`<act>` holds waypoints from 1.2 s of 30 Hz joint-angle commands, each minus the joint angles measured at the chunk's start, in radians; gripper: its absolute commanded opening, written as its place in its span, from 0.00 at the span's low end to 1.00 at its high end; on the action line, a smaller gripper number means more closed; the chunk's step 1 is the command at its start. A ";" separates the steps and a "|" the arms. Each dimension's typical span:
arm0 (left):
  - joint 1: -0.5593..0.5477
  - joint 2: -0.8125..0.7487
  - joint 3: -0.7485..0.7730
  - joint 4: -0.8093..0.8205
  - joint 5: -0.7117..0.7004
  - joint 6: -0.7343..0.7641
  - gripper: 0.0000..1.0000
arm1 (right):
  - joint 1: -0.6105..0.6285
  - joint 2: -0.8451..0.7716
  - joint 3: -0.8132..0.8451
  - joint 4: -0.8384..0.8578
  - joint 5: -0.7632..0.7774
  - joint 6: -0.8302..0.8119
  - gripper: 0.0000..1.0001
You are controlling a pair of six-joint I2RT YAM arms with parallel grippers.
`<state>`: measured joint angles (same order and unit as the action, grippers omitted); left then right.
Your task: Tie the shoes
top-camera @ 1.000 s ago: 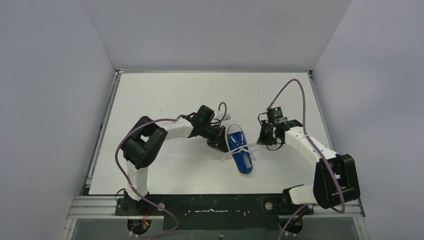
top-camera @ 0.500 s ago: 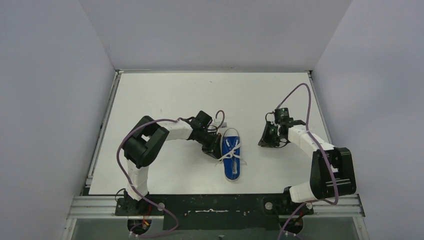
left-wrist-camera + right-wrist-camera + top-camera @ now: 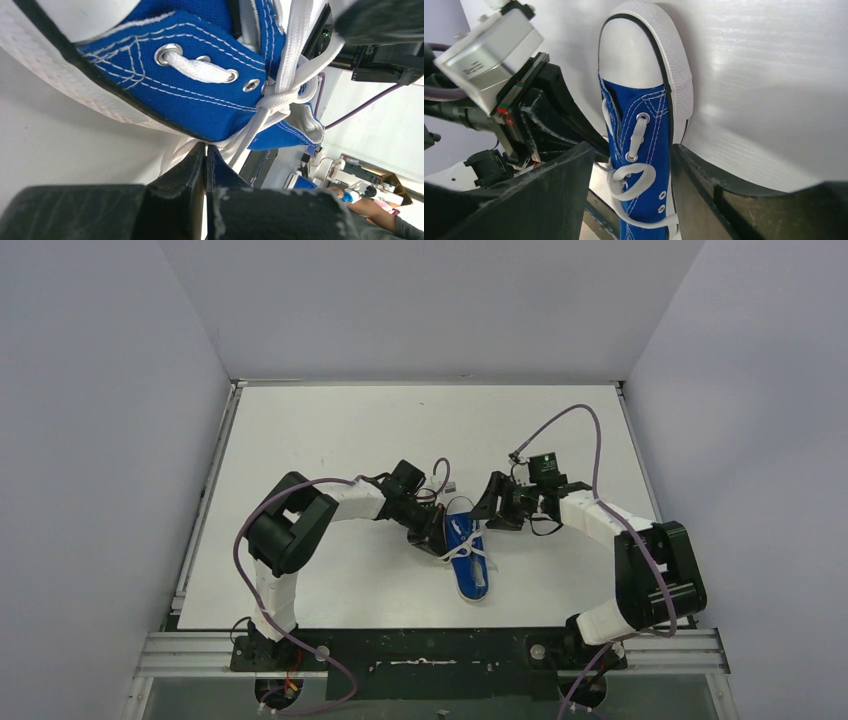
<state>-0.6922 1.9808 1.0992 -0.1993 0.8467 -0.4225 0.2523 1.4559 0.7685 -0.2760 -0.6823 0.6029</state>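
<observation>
A blue sneaker lies on the table between both arms, where the left gripper, clamped on a white lace, likely tensions it, while the right gripper hovers at the shoe's edge, jaws apart, seemingly to take another strand.

White table, blue sneaker atop
</observation>
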 commanded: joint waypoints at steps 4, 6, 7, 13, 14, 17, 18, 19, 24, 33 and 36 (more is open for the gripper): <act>-0.006 -0.013 0.036 0.047 0.050 -0.002 0.00 | 0.031 0.060 0.022 0.072 0.008 0.044 0.46; -0.006 -0.015 0.037 0.039 0.050 0.003 0.00 | 0.033 0.043 0.005 0.070 0.007 0.054 0.39; -0.006 -0.016 0.037 0.040 0.051 0.004 0.00 | 0.032 0.032 -0.003 0.067 0.006 0.059 0.38; -0.006 -0.025 0.029 0.034 0.048 0.005 0.00 | 0.027 -0.058 -0.036 0.043 0.047 0.076 0.31; -0.006 -0.026 0.028 0.033 0.047 0.004 0.00 | 0.026 -0.064 -0.035 0.039 0.054 0.076 0.29; -0.006 -0.032 0.026 0.033 0.044 0.001 0.00 | 0.022 -0.065 -0.031 0.026 0.070 0.074 0.20; -0.006 -0.033 0.026 0.030 0.042 -0.001 0.00 | 0.020 -0.063 -0.029 0.022 0.073 0.074 0.16; -0.005 -0.035 0.027 0.026 0.040 0.001 0.00 | 0.020 -0.064 -0.027 0.018 0.076 0.071 0.13; -0.006 -0.052 0.027 -0.023 0.005 0.018 0.00 | 0.017 -0.074 -0.013 -0.041 0.143 0.045 0.00; -0.005 -0.057 -0.043 -0.101 -0.128 0.093 0.00 | -0.075 -0.117 -0.085 -0.042 0.311 -0.006 0.00; -0.013 -0.050 -0.053 -0.113 -0.159 0.119 0.00 | -0.101 -0.105 -0.113 -0.024 0.316 -0.007 0.00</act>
<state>-0.6952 1.9526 1.0748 -0.2470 0.7475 -0.3779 0.1936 1.3674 0.6857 -0.3527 -0.4583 0.6296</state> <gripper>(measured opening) 0.007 0.036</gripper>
